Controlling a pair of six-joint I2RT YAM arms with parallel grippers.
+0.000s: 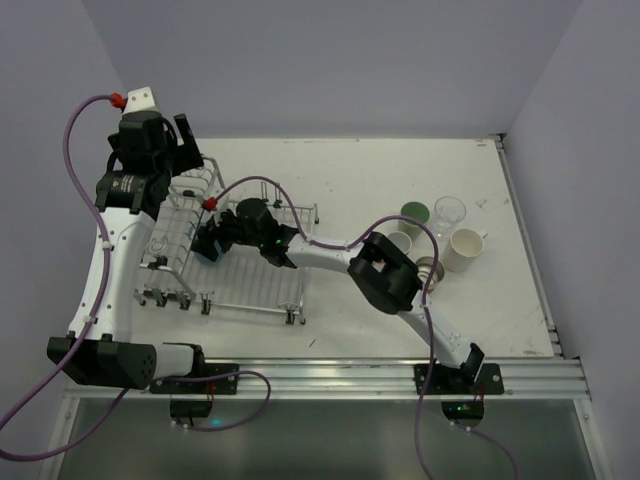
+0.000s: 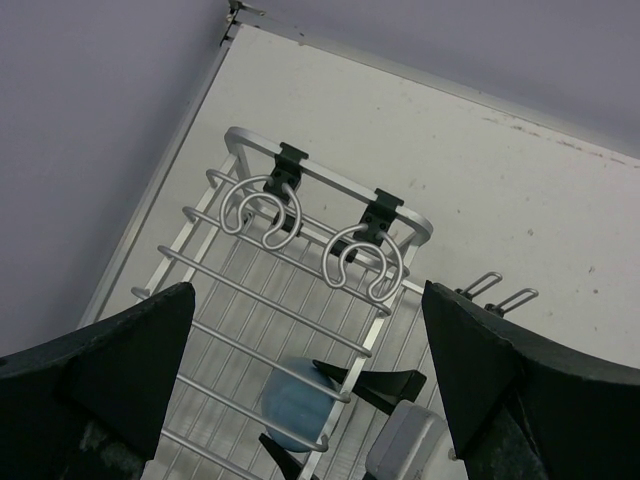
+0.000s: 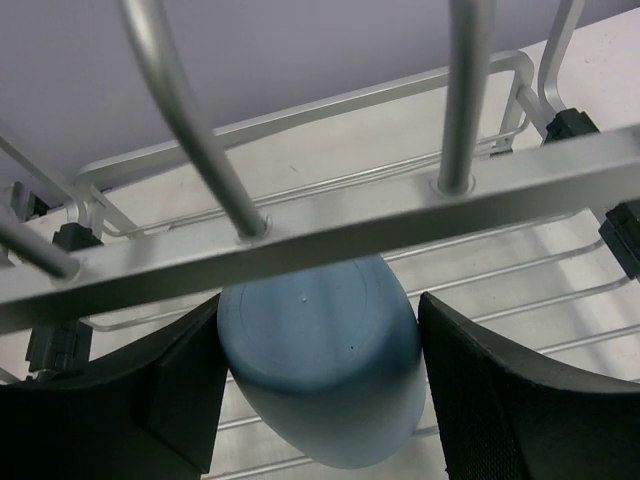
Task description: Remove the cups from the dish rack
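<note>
Pale lilac walls close in a white table, with the dish rack at left centre of the overhead view. Most of the job looks done. A green cup, a clear cup, a cream cup and a white cup stand grouped on the table at the right, well apart from the rack. A fifth cup is half hidden behind the right arm.

A blue cup lies inside the rack under a cross bar. The right claw grips it, a finger against each side. Lifting it out remains; whether any clear cup is left among the wires I cannot tell. The left claw hangs wide open and empty above the rack's far end.

No brand or writing is readable; a round label on the left arm is too small.
</note>
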